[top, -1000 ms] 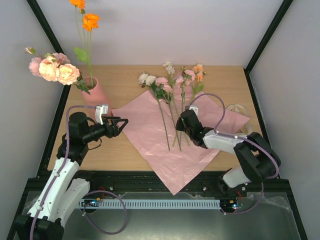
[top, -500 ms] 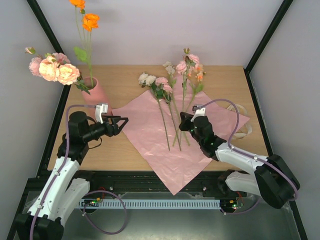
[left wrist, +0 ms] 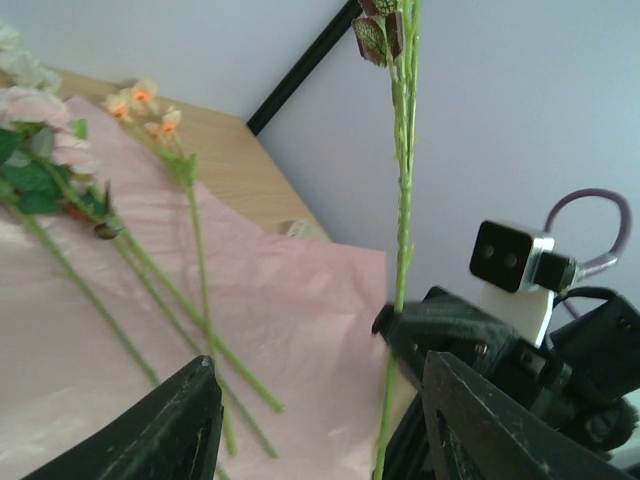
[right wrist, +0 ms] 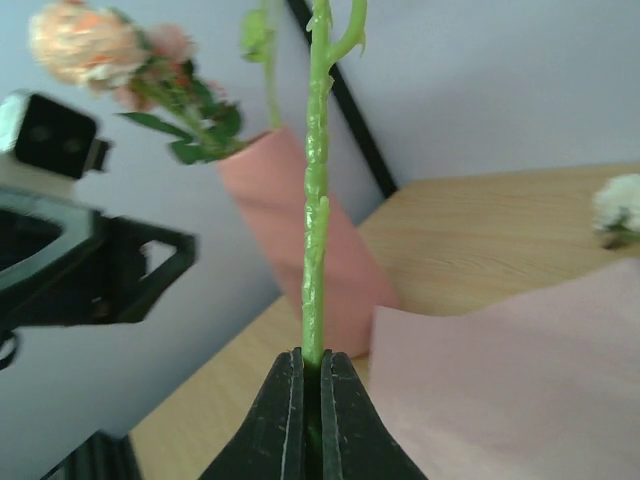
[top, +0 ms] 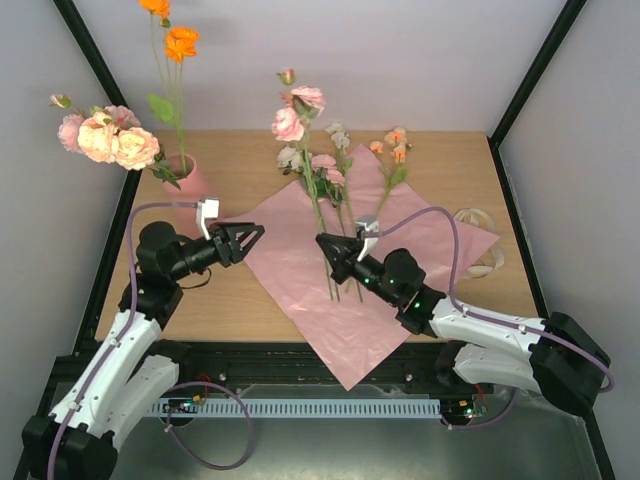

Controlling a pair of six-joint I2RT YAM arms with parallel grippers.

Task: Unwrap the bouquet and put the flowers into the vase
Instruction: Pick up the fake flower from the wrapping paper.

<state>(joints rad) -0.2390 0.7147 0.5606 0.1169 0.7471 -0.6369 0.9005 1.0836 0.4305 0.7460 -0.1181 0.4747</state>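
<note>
My right gripper is shut on the lower end of a green stem. It holds the stem upright, with pink blooms at its top. My left gripper is open just left of it, and the stem stands beyond its fingertips without touching them. The salmon-pink vase stands at the back left and holds pink and peach flowers and orange ones. Several more flowers lie on the spread wrapping sheet.
A cream ribbon lies at the right edge of the sheet. Black frame posts rise at both back corners. The sheet's front corner hangs over the table's near edge.
My right gripper has lifted the pink-bloomed stem off the sheet and swung it left toward the left gripper, standing it upright. The left gripper has tilted up slightly.
</note>
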